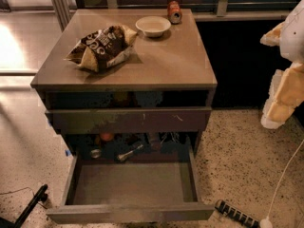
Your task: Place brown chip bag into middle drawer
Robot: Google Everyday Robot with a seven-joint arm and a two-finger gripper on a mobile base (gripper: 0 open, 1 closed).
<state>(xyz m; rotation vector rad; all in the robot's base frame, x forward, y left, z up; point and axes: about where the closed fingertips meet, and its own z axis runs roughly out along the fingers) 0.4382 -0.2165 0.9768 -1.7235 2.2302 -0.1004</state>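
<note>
The brown chip bag (102,47) lies on its side on the left part of the cabinet top (161,61), crinkled, with tan ends and white lettering. The middle drawer (130,184) is pulled out wide below, and its flat grey floor is bare. My gripper (276,109) hangs at the far right edge of the view, beside the cabinet and higher than its top. It is well apart from the bag and the drawer, and nothing shows in it.
A white bowl (153,25) and a small red-orange can (174,12) stand at the back of the cabinet top. The scratched drawer front (128,119) above the open drawer is closed. A black ribbed object (236,214) and a white cable (285,175) lie on the speckled floor at the right.
</note>
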